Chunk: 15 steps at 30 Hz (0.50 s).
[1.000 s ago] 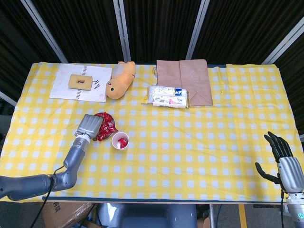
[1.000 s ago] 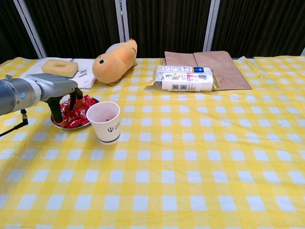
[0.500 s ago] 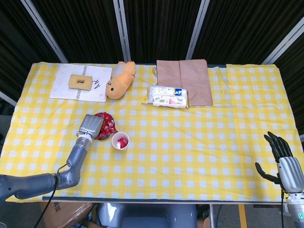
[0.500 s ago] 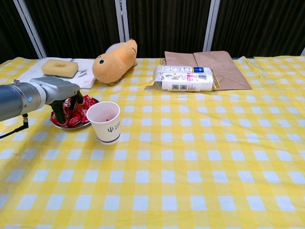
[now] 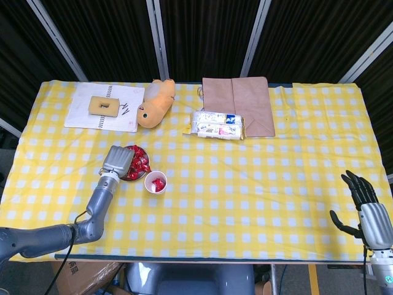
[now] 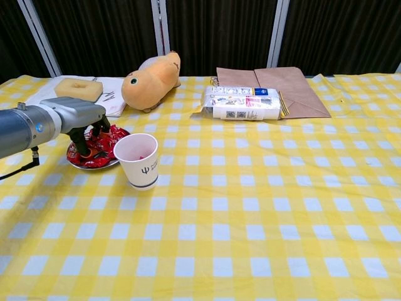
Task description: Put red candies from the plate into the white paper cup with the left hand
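the left hand [image 6: 84, 122] hangs over the plate [image 6: 75, 160] with its fingers [image 6: 80, 135] curled down among the red candies [image 6: 103, 147] (whether they've actually pinched one i cannot tell). just beside the plate stands the white paper cup [image 6: 139, 160], upright, a few red candies inside [image 5: 157, 184]. the right hand [image 5: 367, 206] sits well apart at the right table edge, fingers spread, holding nothing. a plush toy [image 6: 150, 79] lies behind the plate.

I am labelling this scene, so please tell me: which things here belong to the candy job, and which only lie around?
Job: left hand over the plate, red candies, white paper cup.

Lying about: plush toy, brown paper bag, snack packet, notebook with sponge, right hand.
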Each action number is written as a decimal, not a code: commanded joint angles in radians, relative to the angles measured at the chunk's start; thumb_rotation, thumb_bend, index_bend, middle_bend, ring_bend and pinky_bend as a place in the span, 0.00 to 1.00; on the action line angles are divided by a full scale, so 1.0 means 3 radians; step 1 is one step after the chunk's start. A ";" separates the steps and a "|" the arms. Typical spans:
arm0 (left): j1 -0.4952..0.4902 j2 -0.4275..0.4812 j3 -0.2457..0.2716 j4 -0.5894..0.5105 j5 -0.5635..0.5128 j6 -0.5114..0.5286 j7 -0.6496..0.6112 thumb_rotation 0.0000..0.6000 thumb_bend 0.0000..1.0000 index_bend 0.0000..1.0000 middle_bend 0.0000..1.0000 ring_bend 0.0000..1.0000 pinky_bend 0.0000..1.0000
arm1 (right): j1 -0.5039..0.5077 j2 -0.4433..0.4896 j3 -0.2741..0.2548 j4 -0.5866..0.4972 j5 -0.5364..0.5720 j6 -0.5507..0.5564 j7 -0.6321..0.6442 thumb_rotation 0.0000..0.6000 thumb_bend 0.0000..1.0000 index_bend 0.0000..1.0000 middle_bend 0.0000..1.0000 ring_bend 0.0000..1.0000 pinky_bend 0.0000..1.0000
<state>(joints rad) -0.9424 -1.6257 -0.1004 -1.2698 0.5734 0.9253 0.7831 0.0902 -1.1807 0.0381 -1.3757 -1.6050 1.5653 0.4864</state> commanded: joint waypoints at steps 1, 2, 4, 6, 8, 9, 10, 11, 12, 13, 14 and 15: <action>0.0011 0.0057 -0.0033 -0.0061 0.0037 0.0030 -0.0033 1.00 0.42 0.51 0.51 0.94 0.89 | 0.0000 -0.0001 -0.0001 0.0000 -0.0002 0.0001 -0.0003 1.00 0.42 0.00 0.00 0.00 0.00; 0.0015 0.0079 -0.0037 -0.0090 0.0046 0.0035 -0.0041 1.00 0.42 0.51 0.51 0.94 0.89 | -0.0001 -0.0001 -0.0001 0.0000 -0.0002 0.0002 -0.0004 1.00 0.42 0.00 0.00 0.00 0.00; 0.0025 0.0130 -0.0049 -0.0158 0.0070 0.0054 -0.0056 1.00 0.42 0.51 0.51 0.94 0.89 | 0.0000 -0.0002 -0.0001 0.0001 -0.0001 0.0001 -0.0007 1.00 0.42 0.00 0.00 0.00 0.00; 0.0032 0.0167 -0.0050 -0.0208 0.0096 0.0072 -0.0062 1.00 0.42 0.51 0.51 0.94 0.89 | 0.0000 -0.0003 0.0000 0.0000 -0.0001 0.0000 -0.0006 1.00 0.42 0.00 0.00 0.00 0.00; 0.0043 0.0218 -0.0049 -0.0275 0.0125 0.0093 -0.0067 1.00 0.42 0.51 0.51 0.94 0.89 | -0.0001 -0.0001 -0.0001 -0.0001 -0.0002 0.0002 -0.0007 1.00 0.42 0.00 0.00 0.00 0.00; 0.0047 0.0239 -0.0049 -0.0303 0.0136 0.0102 -0.0070 1.00 0.42 0.51 0.51 0.94 0.89 | -0.0001 -0.0001 -0.0001 0.0000 -0.0003 0.0003 -0.0008 1.00 0.42 0.00 0.00 0.00 0.00; 0.0053 0.0272 -0.0049 -0.0345 0.0154 0.0116 -0.0073 1.00 0.42 0.51 0.51 0.94 0.89 | -0.0001 -0.0001 -0.0002 0.0000 -0.0005 0.0002 -0.0008 1.00 0.42 0.00 0.00 0.00 0.00; 0.0059 0.0305 -0.0049 -0.0387 0.0173 0.0131 -0.0075 1.00 0.42 0.51 0.51 0.94 0.89 | -0.0001 -0.0001 -0.0003 0.0000 -0.0006 0.0003 -0.0008 1.00 0.42 0.00 0.00 0.00 0.00; 0.0065 0.0338 -0.0049 -0.0430 0.0192 0.0146 -0.0078 1.00 0.42 0.51 0.51 0.94 0.89 | -0.0001 -0.0002 -0.0003 0.0000 -0.0007 0.0004 -0.0010 1.00 0.42 0.00 0.00 0.00 0.00; 0.0070 0.0372 -0.0050 -0.0472 0.0208 0.0160 -0.0080 1.00 0.42 0.51 0.51 0.94 0.89 | -0.0001 -0.0003 -0.0003 0.0000 -0.0009 0.0005 -0.0013 1.00 0.42 0.00 0.00 0.00 0.00; 0.0075 0.0412 -0.0054 -0.0519 0.0227 0.0180 -0.0081 1.00 0.42 0.51 0.51 0.94 0.89 | 0.0000 -0.0004 -0.0003 0.0001 -0.0009 0.0005 -0.0015 1.00 0.42 0.00 0.00 0.00 0.00; 0.0080 0.0450 -0.0061 -0.0564 0.0242 0.0199 -0.0085 1.00 0.42 0.51 0.51 0.94 0.89 | 0.0000 -0.0005 -0.0004 0.0002 -0.0010 0.0005 -0.0019 1.00 0.42 0.00 0.00 0.00 0.00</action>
<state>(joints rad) -0.9225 -1.5071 -0.1160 -1.4195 0.6354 0.9738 0.7599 0.0901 -1.1822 0.0370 -1.3752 -1.6079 1.5667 0.4808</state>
